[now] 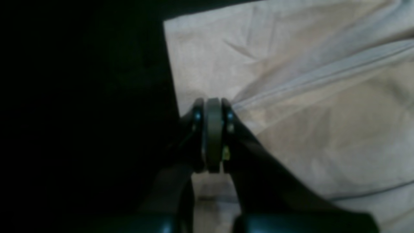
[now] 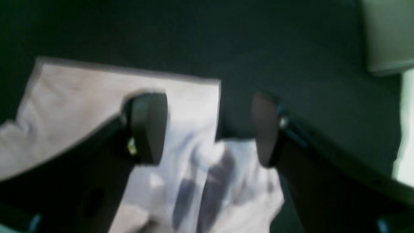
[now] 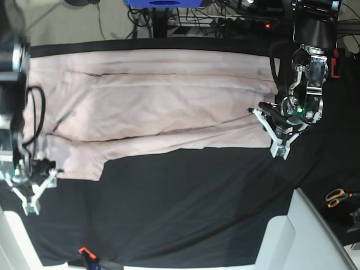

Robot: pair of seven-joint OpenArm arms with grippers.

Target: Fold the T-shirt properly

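Observation:
The pale pink T-shirt (image 3: 152,107) lies spread along the far half of the black table cloth (image 3: 180,208). At the shirt's near right corner, my left gripper (image 3: 275,135) is shut. In the left wrist view its jaws (image 1: 213,129) are pressed together at the cloth's edge (image 1: 291,97), and a hem seam and creases run into the tips. My right gripper (image 3: 32,188) is at the shirt's near left corner. In the right wrist view it (image 2: 207,129) stands open, with bunched pink fabric (image 2: 194,168) lying loose below and between the fingers (image 2: 148,129).
Orange-handled scissors (image 3: 339,197) lie at the right edge. A pale grey box (image 3: 306,236) stands at the near right corner, and a pale grey box (image 2: 385,35) also shows in the right wrist view. A small red-and-black tool (image 3: 85,254) sits at the near edge. Cables and equipment (image 3: 225,17) line the far side.

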